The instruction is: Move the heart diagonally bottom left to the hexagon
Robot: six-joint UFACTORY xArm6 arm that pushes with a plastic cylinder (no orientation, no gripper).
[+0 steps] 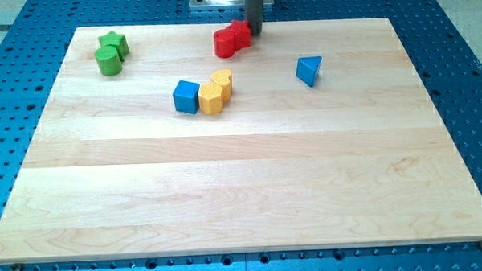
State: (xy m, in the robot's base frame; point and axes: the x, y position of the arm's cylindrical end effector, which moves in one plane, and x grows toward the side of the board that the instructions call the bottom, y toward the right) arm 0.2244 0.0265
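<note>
No claw here: my tip (254,32) rests at the desk's (243,192) far edge, touching the right side of the red pair (232,39). The heart seems to be there, far right of the yellow hexagon (211,97). I judge the push has not started; next, drive it near-left past the hexagon.

Just a bench setup, nothing fancy

Pale wooden board (243,192) sitting on a blue perforated metal table (463,55), evenly lit, grey strip at the left edge.
</note>
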